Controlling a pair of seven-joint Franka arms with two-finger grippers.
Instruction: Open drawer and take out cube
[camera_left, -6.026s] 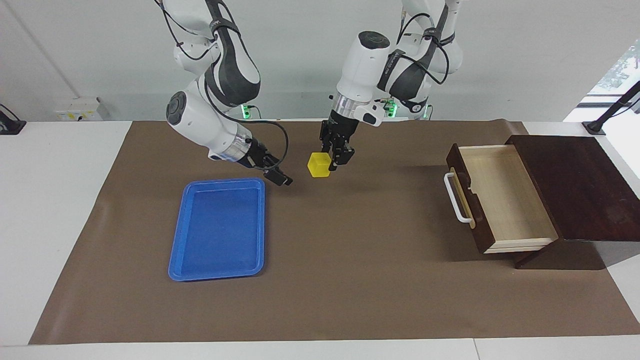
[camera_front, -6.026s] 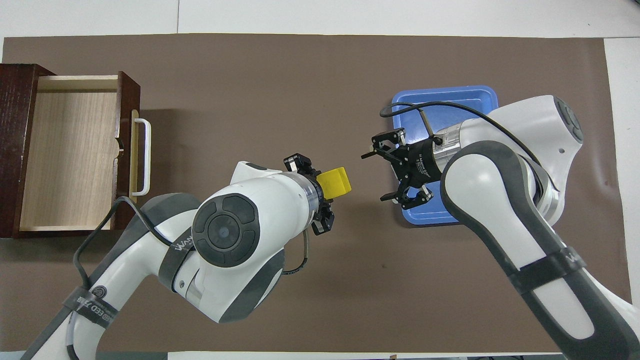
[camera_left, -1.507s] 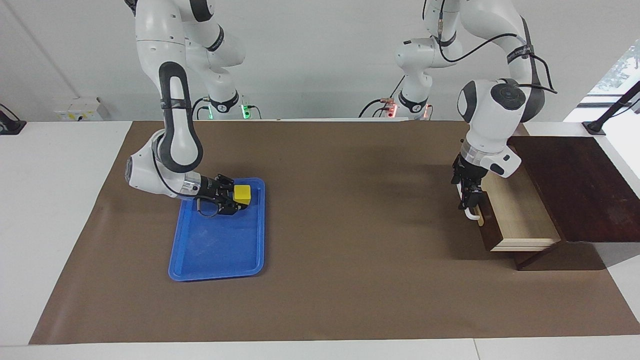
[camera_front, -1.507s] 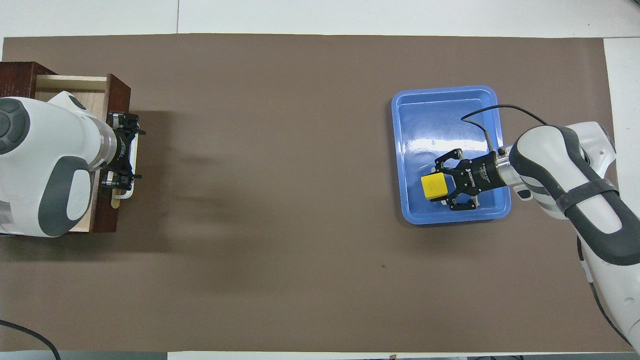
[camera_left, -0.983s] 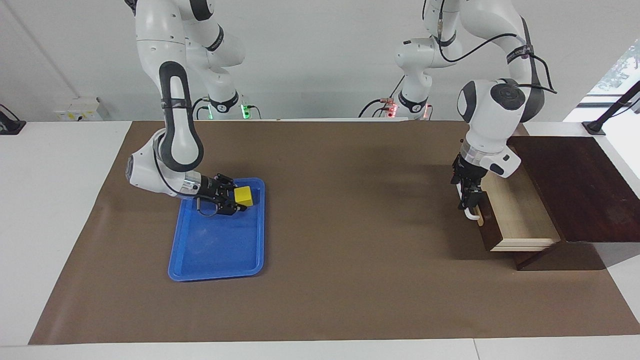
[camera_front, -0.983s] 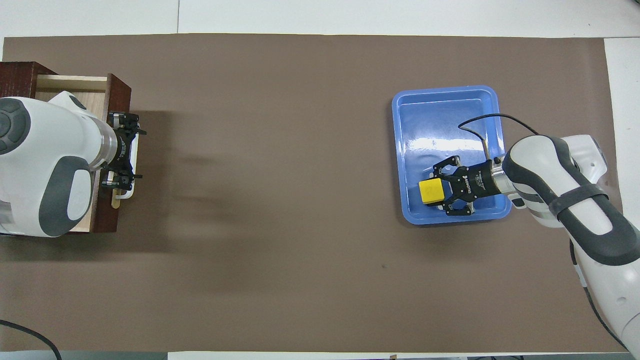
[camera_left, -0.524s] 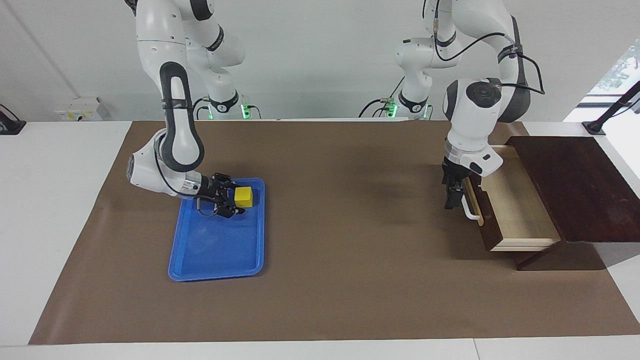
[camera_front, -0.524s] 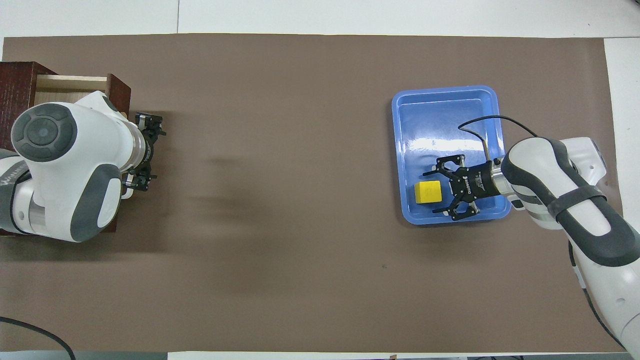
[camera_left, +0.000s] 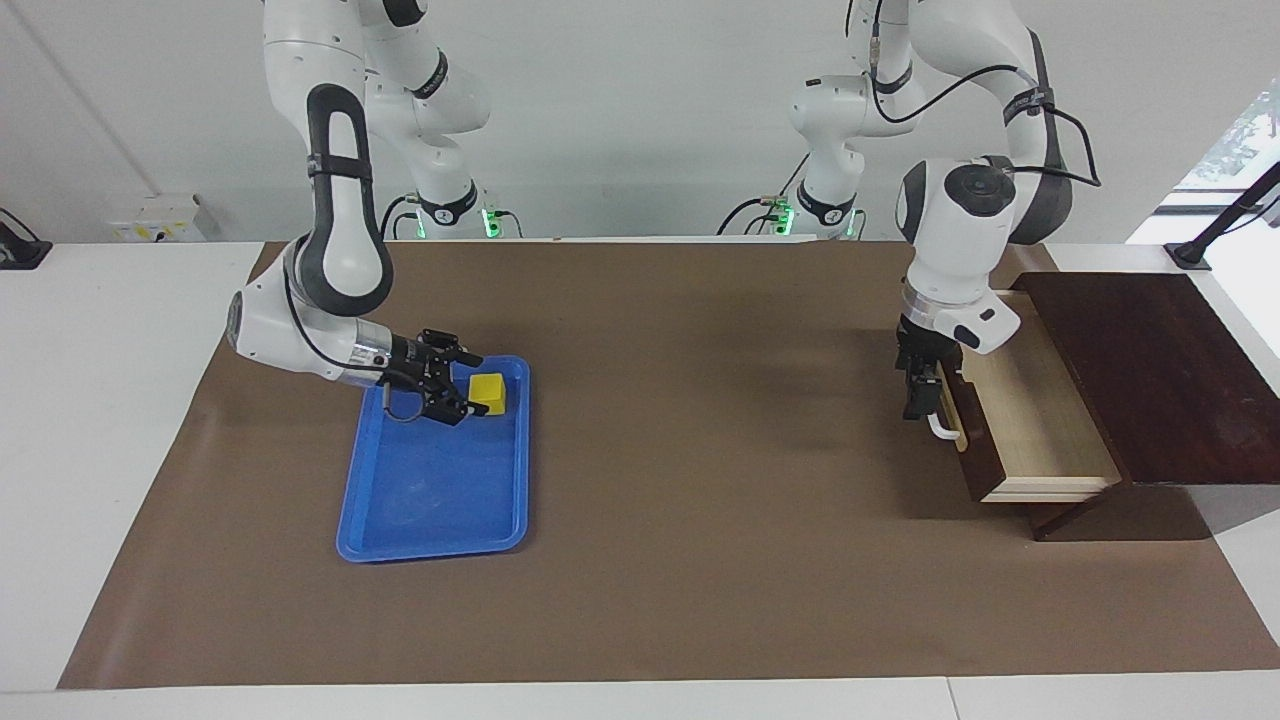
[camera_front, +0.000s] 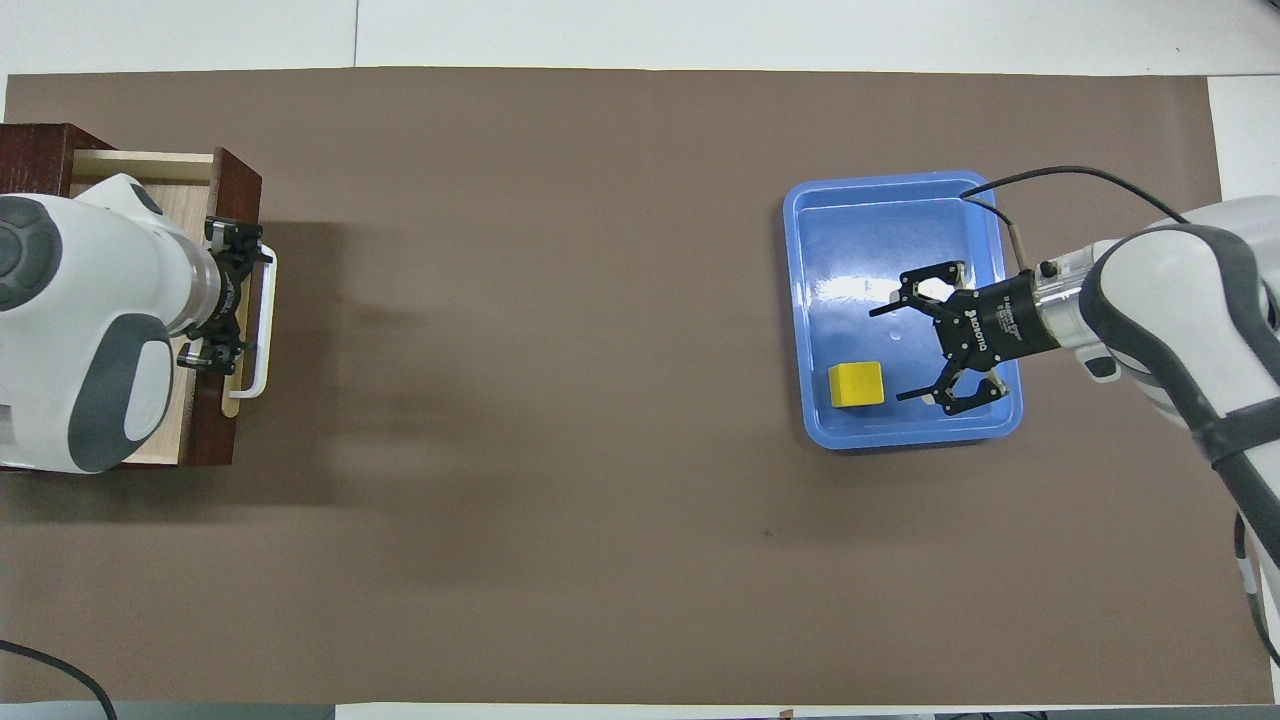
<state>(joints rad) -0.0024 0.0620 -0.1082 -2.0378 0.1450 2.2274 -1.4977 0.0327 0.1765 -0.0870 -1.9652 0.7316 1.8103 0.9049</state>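
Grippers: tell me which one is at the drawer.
The left gripper, down at the drawer front by its handle. The right gripper is open over the blue tray, beside the cube.

White ROBOTIQ lettering on the right hand (camera_front: 912, 345), partly legible
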